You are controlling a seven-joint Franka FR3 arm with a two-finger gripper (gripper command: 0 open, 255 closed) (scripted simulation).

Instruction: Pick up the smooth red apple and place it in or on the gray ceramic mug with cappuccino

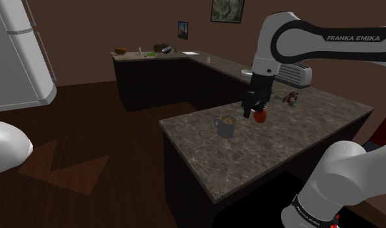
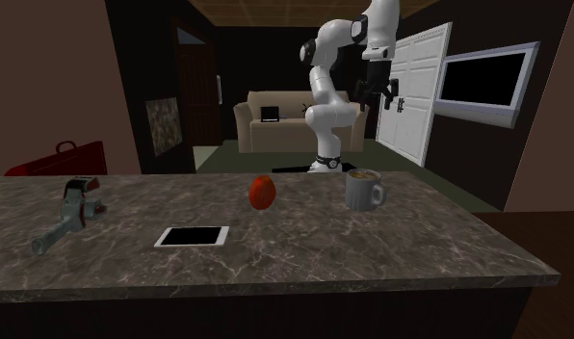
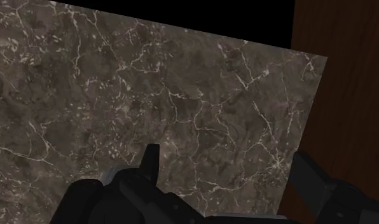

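The dark stone tabletop (image 1: 282,149) has lots of bare room. The red apple (image 2: 263,192) sits near the gray mug (image 2: 364,189), not touching. The hand (image 3: 225,151) hangs open and empty.

Second exterior view faces shoulder view across countertop (image 2: 372,250).

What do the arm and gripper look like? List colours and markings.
The arm is white with rounded links, dark joints and dark FRANKA EMIKA lettering. The gripper is all black, with two fingers.
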